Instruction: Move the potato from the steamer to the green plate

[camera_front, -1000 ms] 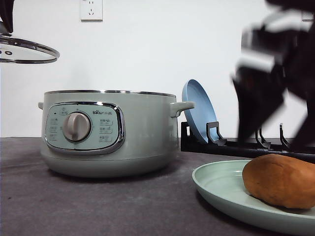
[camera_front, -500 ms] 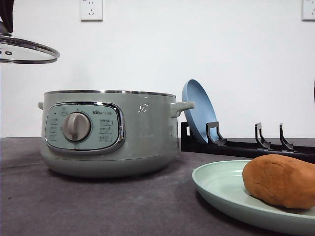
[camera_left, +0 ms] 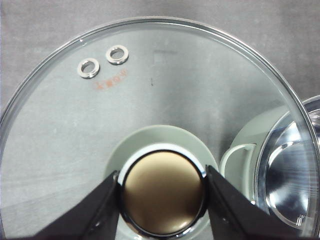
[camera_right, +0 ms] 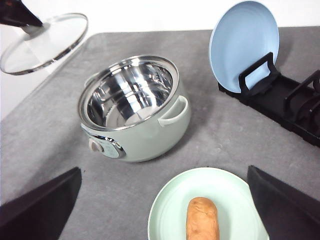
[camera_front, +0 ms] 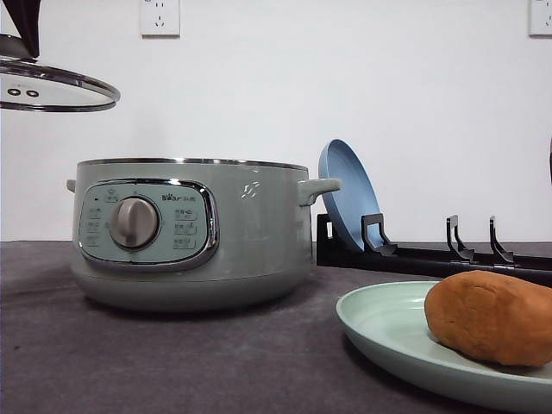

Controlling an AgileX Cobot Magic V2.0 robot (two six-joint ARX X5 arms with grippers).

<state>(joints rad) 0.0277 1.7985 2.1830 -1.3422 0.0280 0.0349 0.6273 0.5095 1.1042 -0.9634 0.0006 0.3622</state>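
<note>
The potato point(camera_front: 492, 317) point(camera_right: 202, 219), orange-brown and oval, lies on the green plate point(camera_front: 384, 332) point(camera_right: 167, 212) at the table's front right. My right gripper point(camera_right: 164, 172) hangs well above that plate, open, with nothing between its fingers point(camera_right: 45, 205). The steamer point(camera_front: 190, 233) point(camera_right: 135, 110) stands left of the plate with its lid off, and its steel inside looks empty. My left gripper point(camera_left: 162, 186) is shut on the knob of the glass lid point(camera_left: 150, 100) point(camera_front: 52, 86) point(camera_right: 45, 42). It holds the lid in the air above and left of the steamer.
A blue plate point(camera_front: 349, 203) point(camera_right: 244, 45) stands upright in a black dish rack point(camera_front: 431, 254) point(camera_right: 285, 100) behind the green plate. Grey table surface lies between the steamer and the green plate. White wall behind.
My right arm, blurred above the potato a second ago, has risen out of the front view. The lid has shifted slightly to the right. The potato stays put on the green plate.
</note>
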